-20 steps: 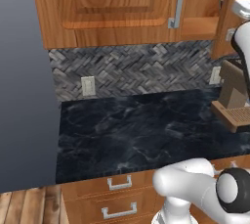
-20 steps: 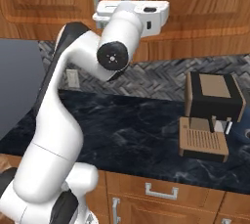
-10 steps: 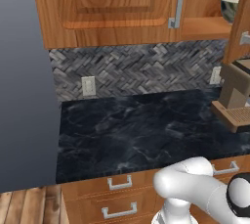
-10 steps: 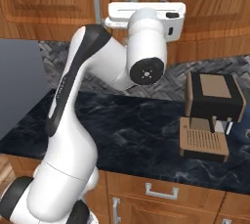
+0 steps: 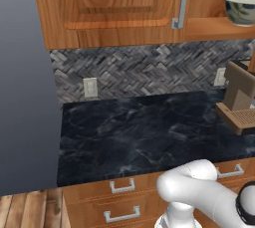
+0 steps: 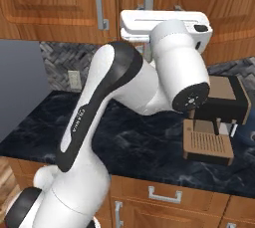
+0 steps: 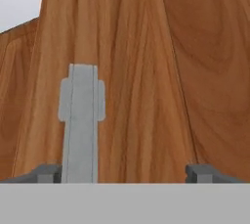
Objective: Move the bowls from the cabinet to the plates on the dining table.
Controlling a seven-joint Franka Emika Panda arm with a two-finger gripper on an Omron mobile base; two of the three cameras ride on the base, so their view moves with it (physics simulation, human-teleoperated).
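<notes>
Cabinet (image 5: 119, 3): hung above the dark counter (image 5: 149, 132), its right part open.
Handle (image 7: 81, 120): grey bar, just before the left fingertip.
Gripper (image 7: 128, 173): jaws spread wide, holding nothing, facing the wooden door.
Bowl (image 5: 241, 10): sat on the cabinet shelf, far right.
Coffee machine (image 5: 240, 103): below the bowl.

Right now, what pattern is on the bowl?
The bowl is cream with dark mottling, clearest in left base view.

Bowl (image 5: 241, 11) cut off by the right edge in the left base view, coffee machine (image 5: 240, 103) likewise cropped there and partly hidden behind the arm in the right base view, handle (image 7: 81, 120) cut off at the bottom in the hand view
</notes>
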